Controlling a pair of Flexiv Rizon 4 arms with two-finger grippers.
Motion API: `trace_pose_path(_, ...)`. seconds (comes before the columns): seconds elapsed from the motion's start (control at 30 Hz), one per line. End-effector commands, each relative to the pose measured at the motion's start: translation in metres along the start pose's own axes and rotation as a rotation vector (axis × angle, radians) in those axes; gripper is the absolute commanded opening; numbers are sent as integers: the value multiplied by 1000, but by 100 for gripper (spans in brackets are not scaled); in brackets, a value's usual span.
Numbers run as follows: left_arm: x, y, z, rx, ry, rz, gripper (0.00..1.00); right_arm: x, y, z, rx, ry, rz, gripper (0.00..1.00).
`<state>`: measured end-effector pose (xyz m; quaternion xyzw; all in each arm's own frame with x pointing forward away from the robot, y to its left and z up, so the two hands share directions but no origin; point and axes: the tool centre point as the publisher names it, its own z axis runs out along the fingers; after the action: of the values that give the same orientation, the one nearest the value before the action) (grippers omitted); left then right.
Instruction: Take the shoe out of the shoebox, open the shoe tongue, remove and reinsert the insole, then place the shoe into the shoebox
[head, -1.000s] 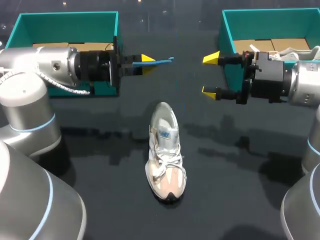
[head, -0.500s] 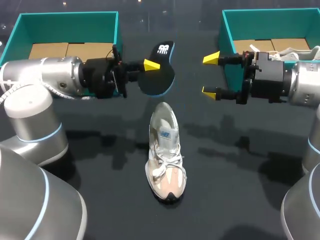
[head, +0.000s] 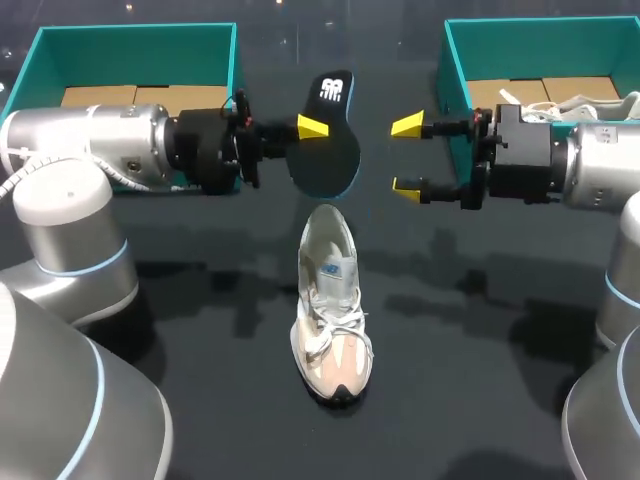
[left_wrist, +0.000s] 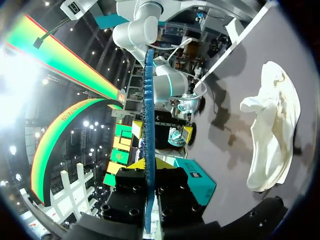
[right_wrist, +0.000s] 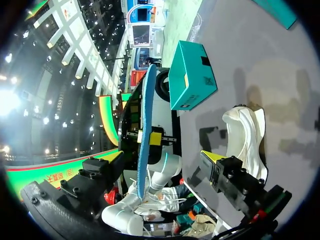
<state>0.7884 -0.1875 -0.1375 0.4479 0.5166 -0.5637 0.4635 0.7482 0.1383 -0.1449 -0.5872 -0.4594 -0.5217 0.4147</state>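
Box (head: 130, 45) at the bench's (head: 220, 330) far left corner stands open. Your left hand (head: 312, 130) is clamped on the insole (head: 335, 160), holding it up off the bench toward the far edge. Your shoe (head: 332, 300) lies mid-bench, toe toward the near edge. Your right hand (head: 406, 155) hangs just beside the insole, not touching it, fingers wide apart and empty. A second box (head: 540, 45) sits at the far right corner.

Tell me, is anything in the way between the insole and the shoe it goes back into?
Nothing visible is. The left end effector holds the insole just beyond the heel of the shoe, with only bare table between them. The right end effector is open, off to one side.
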Motion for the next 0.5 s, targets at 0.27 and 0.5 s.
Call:
trace_pose_path(0.27, 11, 14, 17, -34, 34, 100, 0, 3, -1, 19, 42, -19, -40, 100)
trace_pose_path(0.5, 14, 18, 23, -35, 51, 117, 0, 3, -4, 34, 102, -57, -97, 100)
